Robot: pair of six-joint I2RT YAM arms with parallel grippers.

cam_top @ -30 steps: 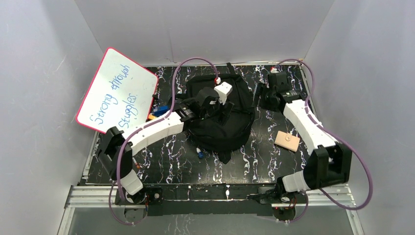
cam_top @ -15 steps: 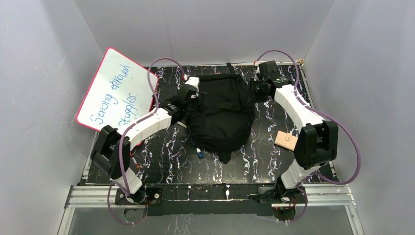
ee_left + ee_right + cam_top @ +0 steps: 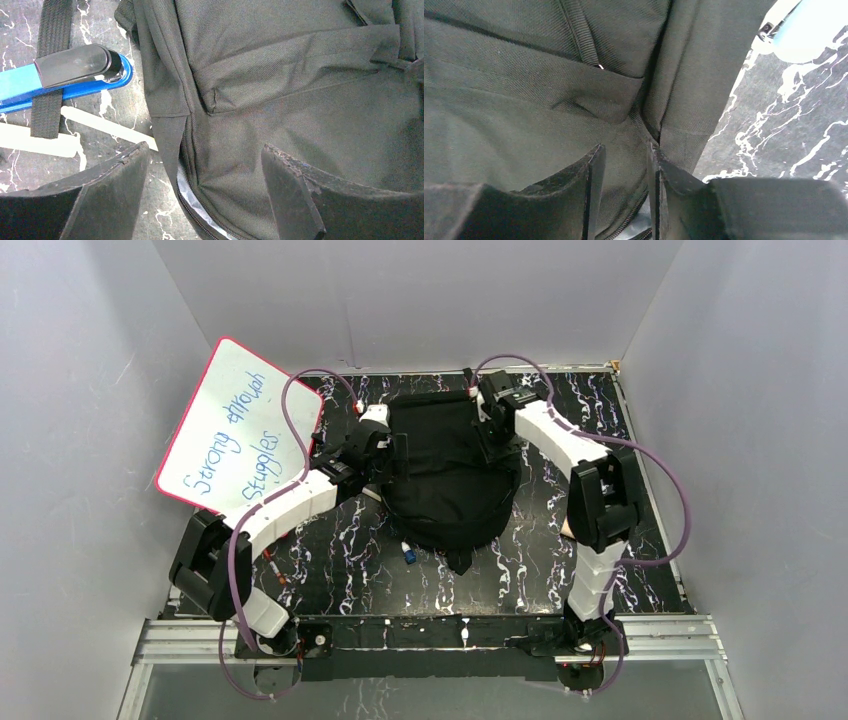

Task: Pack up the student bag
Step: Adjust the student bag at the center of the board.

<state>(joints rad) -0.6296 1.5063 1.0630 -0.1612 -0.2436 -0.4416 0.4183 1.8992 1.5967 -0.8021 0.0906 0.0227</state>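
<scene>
The student bag [image 3: 450, 480], a large black fabric backpack, lies flat in the middle of the marbled table. My left gripper [image 3: 385, 447] is at its upper left edge. In the left wrist view the left gripper [image 3: 205, 160] stands open, its fingers [image 3: 115, 190] straddling the bag's [image 3: 300, 100] side seam and zipper without pinching it. My right gripper [image 3: 494, 435] is at the bag's upper right edge. In the right wrist view the right gripper [image 3: 624, 165] stands partly open over the bag [image 3: 524, 100] by the zipper.
A red-framed whiteboard [image 3: 240, 425] with blue writing leans against the left wall. A blue and black stapler-like tool [image 3: 75, 72], a white strip [image 3: 100, 126] and a black strap [image 3: 50, 65] lie left of the bag. A small blue-tipped item [image 3: 408, 554] lies near its front.
The left gripper slid off the bag's top to its left edge and opened wider. The right arm swung left to the bag's right edge, and its jaws stand apart over the fabric.
</scene>
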